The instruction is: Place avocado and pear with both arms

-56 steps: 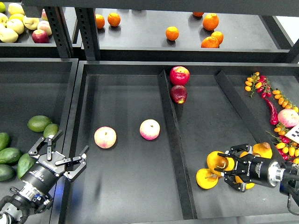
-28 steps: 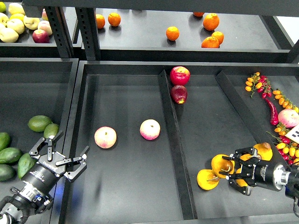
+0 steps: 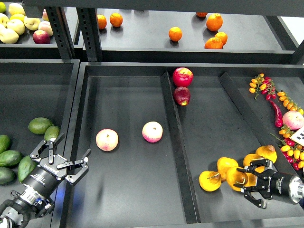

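Several dark green avocados lie in the left bin; the nearest avocado (image 3: pixel 25 167) sits just left of my left gripper (image 3: pixel 65 156), which is open and empty above the bin's right edge. Two lighter, rounder green ones (image 3: pixel 40 125) lie further back. My right gripper (image 3: pixel 244 184) comes in from the lower right and is opening around a golden pear (image 3: pixel 236 178) with a dark blush. The pear is among other pears: one at the front left (image 3: pixel 209 181), one behind (image 3: pixel 227 164) and one to the right (image 3: pixel 267 152).
Two pink-yellow peaches (image 3: pixel 107 139) (image 3: pixel 152 131) lie in the middle tray. Two red apples (image 3: pixel 182 77) sit by the divider (image 3: pixel 176 142). Peppers and small tomatoes (image 3: pixel 285 123) fill the right bin. Oranges (image 3: pixel 175 33) and pale apples (image 3: pixel 14 23) sit on the back shelf.
My right gripper has drawn back to the right and down, taking the blushed pear with it and uncovering another pear behind it. The left arm has not moved.
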Motion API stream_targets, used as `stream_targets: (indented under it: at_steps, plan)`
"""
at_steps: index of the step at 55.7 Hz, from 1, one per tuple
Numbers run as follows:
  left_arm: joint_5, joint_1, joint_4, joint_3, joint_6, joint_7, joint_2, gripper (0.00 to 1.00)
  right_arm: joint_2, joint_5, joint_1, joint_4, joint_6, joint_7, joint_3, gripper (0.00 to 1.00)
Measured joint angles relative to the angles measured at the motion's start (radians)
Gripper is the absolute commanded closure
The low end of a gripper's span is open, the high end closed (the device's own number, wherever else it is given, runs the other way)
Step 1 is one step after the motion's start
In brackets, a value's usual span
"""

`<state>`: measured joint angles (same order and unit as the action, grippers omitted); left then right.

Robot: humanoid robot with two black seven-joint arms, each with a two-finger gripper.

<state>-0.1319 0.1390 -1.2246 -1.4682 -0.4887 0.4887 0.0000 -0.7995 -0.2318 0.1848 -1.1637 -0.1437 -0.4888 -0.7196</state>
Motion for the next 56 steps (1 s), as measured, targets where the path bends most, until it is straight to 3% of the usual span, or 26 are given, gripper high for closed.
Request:
stream_targets:
  at_steps: [20, 37, 56]
  plan:
    - [0.0, 0.002, -0.001, 0.001, 0.0, 0.0, 0.0, 0.01, 0.02, 0.001, -0.008, 0.042, 0.003, 0.0, 0.0, 0.33]
    - [0.001, 0.002, -0.001, 0.008, 0.0, 0.0, 0.0, 0.01, 0.021, -0.004, -0.002, 0.035, 0.013, 0.0, -0.007, 0.15]
    - [0.003, 0.007, -0.003, 0.011, 0.0, 0.0, 0.0, 0.01, 0.045, -0.033, 0.006, 0.024, 0.015, 0.0, -0.191, 0.06]
